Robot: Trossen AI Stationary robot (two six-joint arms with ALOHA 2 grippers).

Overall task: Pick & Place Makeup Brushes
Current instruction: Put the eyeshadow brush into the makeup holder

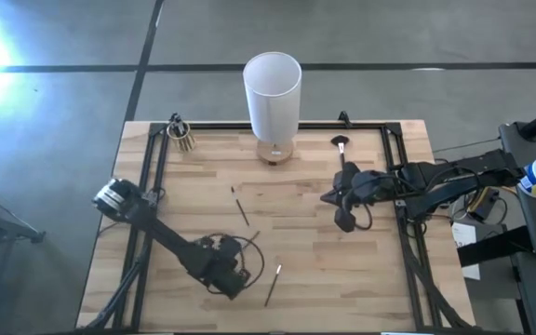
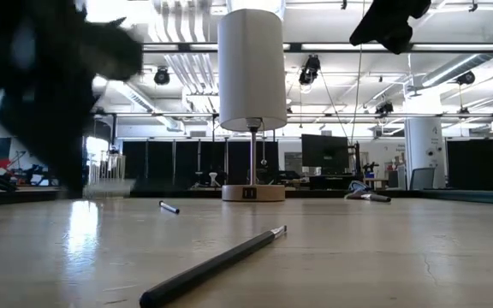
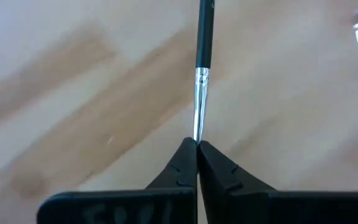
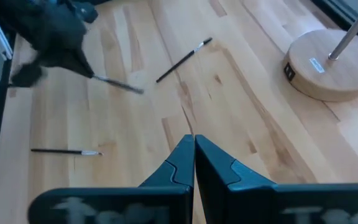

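Left gripper (image 3: 197,144) we see clamped on a brush (image 3: 202,62); right gripper (image 4: 194,140) hovers above the table (image 1: 361,279), fingers together.

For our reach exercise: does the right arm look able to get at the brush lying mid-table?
Probably yes. The right gripper, shut, hangs above bare wood facing the mid-table brush, and nothing lies between them. It would need to open first.
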